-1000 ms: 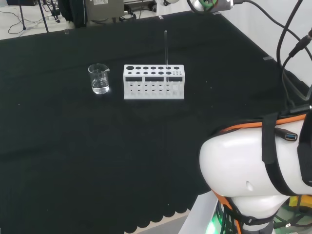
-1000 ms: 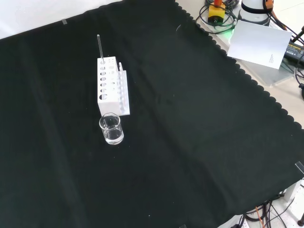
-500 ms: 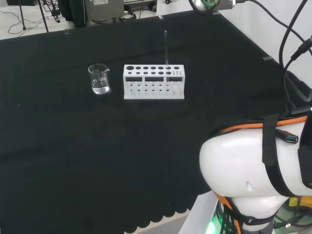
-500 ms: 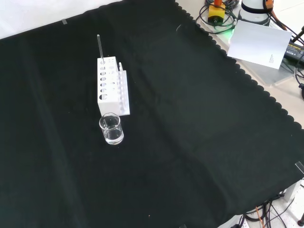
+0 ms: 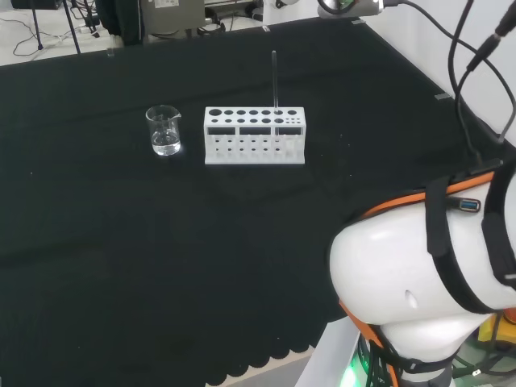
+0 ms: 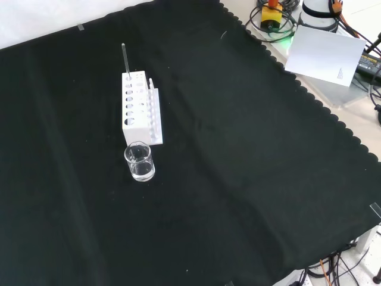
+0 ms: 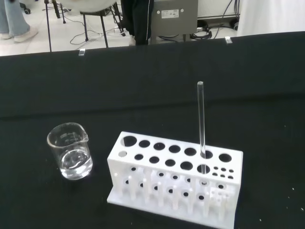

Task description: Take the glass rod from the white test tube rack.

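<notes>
A white test tube rack (image 5: 255, 135) stands on the black cloth, left of the arm's links in the head view. A clear glass rod (image 5: 275, 79) stands upright in a hole near the rack's right end there. In the front view the rack (image 6: 139, 108) runs toward the camera and the rod (image 6: 125, 59) rises from its far end. The wrist view looks at the rack (image 7: 174, 177) and the rod (image 7: 201, 121) from a little way off, with open cloth between.
A small glass beaker (image 5: 164, 131) with a little clear liquid stands just left of the rack in the head view, nearer the camera than the rack in the front view (image 6: 139, 161). The arm's white link (image 5: 419, 298) bulks at the lower right of the head view.
In the head view the arm's upper link and cables at the right have shifted a little. The rack, rod and beaker have not moved.
</notes>
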Available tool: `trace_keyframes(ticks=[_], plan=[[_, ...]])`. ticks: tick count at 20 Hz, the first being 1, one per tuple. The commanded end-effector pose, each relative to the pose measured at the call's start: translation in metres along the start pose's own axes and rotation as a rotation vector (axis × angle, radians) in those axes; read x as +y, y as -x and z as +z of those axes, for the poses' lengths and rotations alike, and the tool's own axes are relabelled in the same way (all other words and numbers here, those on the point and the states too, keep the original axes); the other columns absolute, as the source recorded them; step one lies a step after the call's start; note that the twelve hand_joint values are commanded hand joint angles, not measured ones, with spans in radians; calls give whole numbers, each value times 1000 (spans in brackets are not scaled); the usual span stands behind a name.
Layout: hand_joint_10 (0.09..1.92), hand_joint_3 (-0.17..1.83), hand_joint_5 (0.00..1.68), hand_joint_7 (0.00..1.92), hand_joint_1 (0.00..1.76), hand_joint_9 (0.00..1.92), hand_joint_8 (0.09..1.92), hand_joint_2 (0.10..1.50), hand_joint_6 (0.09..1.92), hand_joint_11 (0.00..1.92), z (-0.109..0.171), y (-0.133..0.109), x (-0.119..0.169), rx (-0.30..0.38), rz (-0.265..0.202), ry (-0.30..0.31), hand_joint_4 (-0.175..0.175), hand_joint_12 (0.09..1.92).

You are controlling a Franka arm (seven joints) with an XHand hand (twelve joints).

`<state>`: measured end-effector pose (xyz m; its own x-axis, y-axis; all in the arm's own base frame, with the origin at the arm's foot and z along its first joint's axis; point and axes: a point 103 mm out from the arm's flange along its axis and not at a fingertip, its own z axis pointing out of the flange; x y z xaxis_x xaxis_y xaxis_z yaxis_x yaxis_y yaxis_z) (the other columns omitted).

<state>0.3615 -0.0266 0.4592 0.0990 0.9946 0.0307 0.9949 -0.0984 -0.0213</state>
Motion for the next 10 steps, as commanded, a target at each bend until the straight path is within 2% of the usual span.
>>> trace_keyframes(ticks=[1,10], plan=[[902,643,137,107,715,312,885,770,87,0,4,12,41,7,-13,27,-167,1401],[899,645,158,132,714,340,890,774,87,0,15,25,87,6,-34,20,-168,1417]])
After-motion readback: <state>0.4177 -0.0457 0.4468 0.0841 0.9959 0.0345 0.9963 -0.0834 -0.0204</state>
